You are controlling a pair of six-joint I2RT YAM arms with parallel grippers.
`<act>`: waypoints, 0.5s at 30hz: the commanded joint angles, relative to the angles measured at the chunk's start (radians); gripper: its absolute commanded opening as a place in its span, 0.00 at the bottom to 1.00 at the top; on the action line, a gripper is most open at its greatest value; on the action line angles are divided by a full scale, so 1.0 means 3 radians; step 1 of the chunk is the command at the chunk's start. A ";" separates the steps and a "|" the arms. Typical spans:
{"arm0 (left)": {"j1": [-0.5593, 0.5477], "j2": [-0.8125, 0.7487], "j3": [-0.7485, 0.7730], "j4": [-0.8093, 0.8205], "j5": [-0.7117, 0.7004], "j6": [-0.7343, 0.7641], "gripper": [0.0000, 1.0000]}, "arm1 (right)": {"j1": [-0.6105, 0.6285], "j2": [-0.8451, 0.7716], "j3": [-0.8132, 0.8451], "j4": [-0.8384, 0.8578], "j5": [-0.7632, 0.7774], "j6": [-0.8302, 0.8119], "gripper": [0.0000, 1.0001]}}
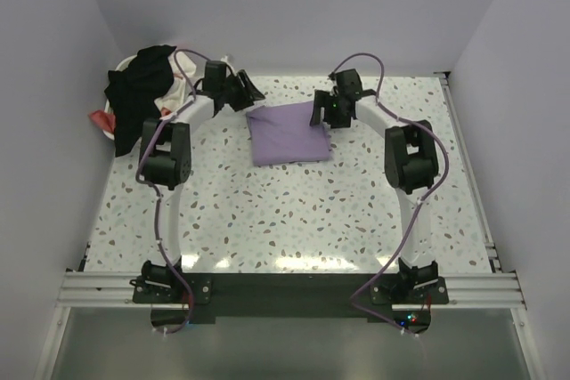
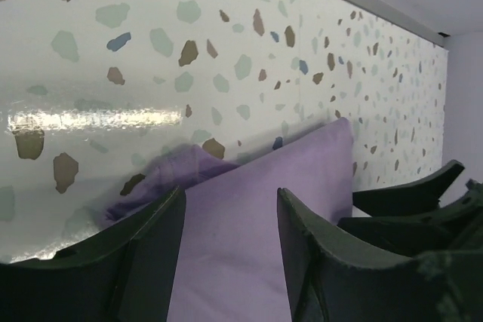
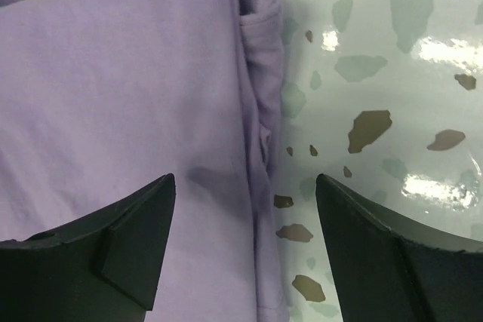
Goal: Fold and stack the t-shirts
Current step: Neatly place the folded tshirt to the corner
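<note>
While L hand (image 1: 252,93) & R hand (image 1: 319,115) gape, lavender t-shirt (image 1: 287,135) btwn them.

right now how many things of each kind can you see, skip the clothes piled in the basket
purple shirt: 1
basket: 1
grippers: 2, left gripper and right gripper
total: 4

Left gripper (image 1: 242,89) at far-left corner of lavender t-shirt (image 1: 287,135), jaws apart. Right gripper (image 1: 321,113) over its far-right edge, jaws apart.
</note>
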 commanded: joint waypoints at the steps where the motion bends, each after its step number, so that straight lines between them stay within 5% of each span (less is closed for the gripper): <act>1: 0.0049 -0.0503 -0.0035 0.0012 -0.0037 0.0107 0.57 | 0.0105 0.0061 0.0180 -0.0145 -0.0001 -0.0083 0.78; 4: 0.0039 -0.0682 -0.0152 -0.0009 -0.0037 0.0087 0.57 | 0.0110 0.0072 0.0098 -0.0135 0.0091 0.0004 0.72; 10: -0.0094 -0.1204 -0.0643 0.0088 -0.0155 0.0030 0.55 | 0.0253 0.0148 0.0006 -0.0140 0.0259 0.0224 0.43; 14: -0.0166 -0.1551 -0.0914 0.0027 -0.0211 0.0051 0.54 | 0.0310 0.0169 0.0037 -0.0390 0.0566 0.0438 0.02; 15: -0.0171 -0.1709 -0.0965 -0.0008 -0.0231 0.0066 0.53 | 0.0305 0.0118 -0.0100 -0.0370 0.0627 0.0489 0.00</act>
